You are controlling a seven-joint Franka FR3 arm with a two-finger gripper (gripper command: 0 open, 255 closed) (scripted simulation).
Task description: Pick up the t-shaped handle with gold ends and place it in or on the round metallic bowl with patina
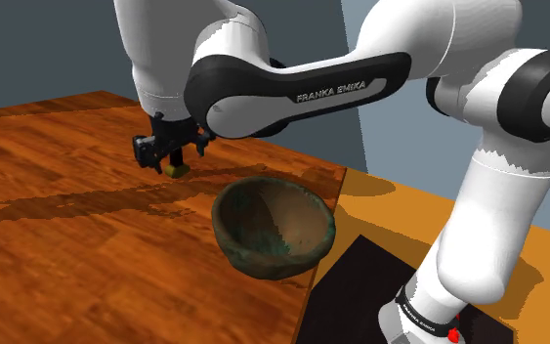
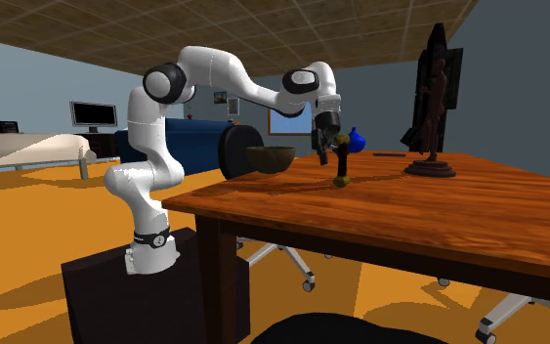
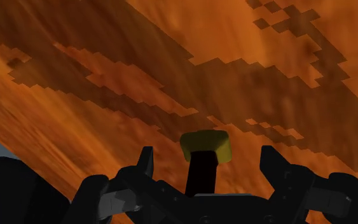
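Pickup not yet made: hand [image 3: 206, 154] straddles the handle [image 3: 205, 145], fingers wide, untouching; bowl [image 1: 253, 256] sits empty.

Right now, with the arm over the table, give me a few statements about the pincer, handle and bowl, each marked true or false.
1. The pincer is open, with the handle between its fingers. True.
2. The handle lies in the bowl. False: it is upright outside the bowl, under the pincer.
3. The bowl sits at the table's edge. True.
4. The bowl is upside down. False: its opening faces up.
5. A dark statue stands on the table. True.
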